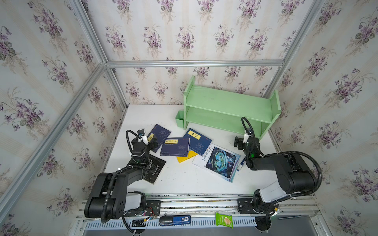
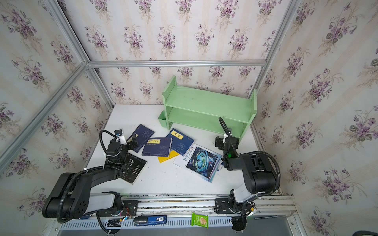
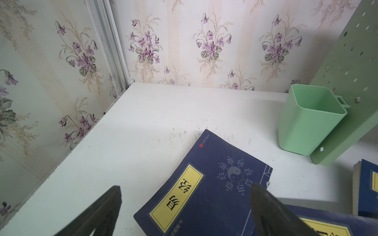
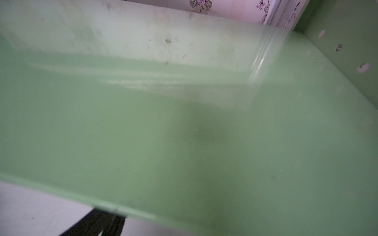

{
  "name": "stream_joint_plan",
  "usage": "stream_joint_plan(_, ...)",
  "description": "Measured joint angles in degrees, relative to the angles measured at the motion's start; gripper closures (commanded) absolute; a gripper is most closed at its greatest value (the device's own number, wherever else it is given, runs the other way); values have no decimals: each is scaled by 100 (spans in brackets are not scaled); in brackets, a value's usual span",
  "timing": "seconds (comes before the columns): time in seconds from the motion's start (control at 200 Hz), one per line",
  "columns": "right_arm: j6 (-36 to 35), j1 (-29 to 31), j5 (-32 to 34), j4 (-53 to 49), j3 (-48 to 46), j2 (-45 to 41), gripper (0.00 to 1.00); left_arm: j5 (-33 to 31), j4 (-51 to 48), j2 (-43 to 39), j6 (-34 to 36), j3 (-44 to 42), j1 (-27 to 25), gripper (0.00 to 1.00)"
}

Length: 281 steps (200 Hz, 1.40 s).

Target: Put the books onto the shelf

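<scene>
Hanging off the pale green shelf [image 1: 229, 102], the small cup [image 1: 180, 119] showed only green inside, while six books [image 1: 176, 147] lay scattered on the white surface [image 1: 184, 179] before it. The left pincer [image 3: 186, 187] hovered spread over a navy book [image 3: 214, 173], one finger either side of its yellow label, gripping nothing. The right pincer [image 1: 237, 142] stood spread and unladen just before the shelf's lower tier, the magazine [image 1: 219, 162] beside it.

Robot test booth dressed as a home room, floral wallpaper [image 1: 184, 36] hung on bare aluminium frame [image 1: 194, 63], white table [image 1: 184, 183] boxed in, left arm [image 1: 110, 183] and right arm [image 1: 290, 173] bolted to front rail [image 1: 194, 201].
</scene>
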Motion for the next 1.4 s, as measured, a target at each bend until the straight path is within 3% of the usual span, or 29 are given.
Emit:
stream_joint_plan(0.41, -44, 24, -72, -96, -7, -109, 0, 70, -291, -208, 57, 76, -2, 1)
stream_joint_plan(0.6, -144, 269, -498, -1939, 448, -1628, 0, 367, -1904, -1576, -22, 885, -98, 1)
stream_joint_plan(0.675, 195, 256, -566, -2568, 890, -2284, 0, 555, -2535, -2094, -221, 968, -223, 1)
stream_joint_plan(0.92, 2017, 518, -1759, -4369, 1084, -3676, 0, 1250, -4022, -3547, -1770, 920, -1246, 1)
stream_joint_plan(1.084, 3167, 1659, -2142, -4848, 734, -4332, 0, 1694, -4538, -4009, -3150, 605, -2199, 1)
stream_joint_plan(1.249, 3919, 2927, -1971, -4896, 623, -4478, 0, 1456, -4789, -4369, -4321, 365, -2903, 1)
stream_joint_plan(1.404, 4297, 3530, -1906, -4883, 796, -4118, 0, 979, -4824, -4599, -5104, 234, -3493, 1)
